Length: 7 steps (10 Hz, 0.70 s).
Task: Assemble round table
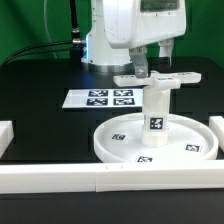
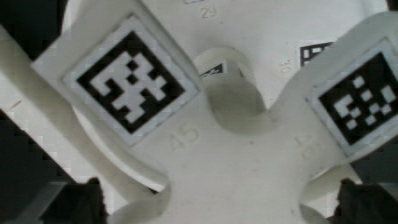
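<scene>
Now fingers (image 1: 146, 68) wide open over cross-shaped foot piece (image 1: 156, 79).

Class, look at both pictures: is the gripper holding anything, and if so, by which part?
Nothing is held. The gripper is open just above the cross-shaped foot, which sits on the leg.

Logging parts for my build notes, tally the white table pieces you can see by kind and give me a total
Round disc: 1
Cylinder leg: 1
Cross-shaped foot piece: 1
Total: 3
</scene>
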### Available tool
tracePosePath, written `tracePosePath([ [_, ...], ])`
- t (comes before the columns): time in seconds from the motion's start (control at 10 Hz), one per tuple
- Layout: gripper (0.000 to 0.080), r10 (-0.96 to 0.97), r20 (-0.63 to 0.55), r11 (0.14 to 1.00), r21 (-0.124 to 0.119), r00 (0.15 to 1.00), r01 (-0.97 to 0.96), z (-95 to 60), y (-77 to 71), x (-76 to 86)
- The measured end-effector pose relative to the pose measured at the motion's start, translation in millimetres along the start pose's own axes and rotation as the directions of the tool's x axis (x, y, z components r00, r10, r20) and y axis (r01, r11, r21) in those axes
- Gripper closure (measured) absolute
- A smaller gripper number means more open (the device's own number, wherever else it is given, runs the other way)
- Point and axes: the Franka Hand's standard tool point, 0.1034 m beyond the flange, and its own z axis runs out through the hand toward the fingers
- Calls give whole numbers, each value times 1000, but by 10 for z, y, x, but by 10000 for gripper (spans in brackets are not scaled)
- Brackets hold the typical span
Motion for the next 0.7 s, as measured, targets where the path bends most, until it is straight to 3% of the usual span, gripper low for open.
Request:
tracePosePath([
  [0.7,151,25,0,1000,13,1000,-25,119,-3,61],
])
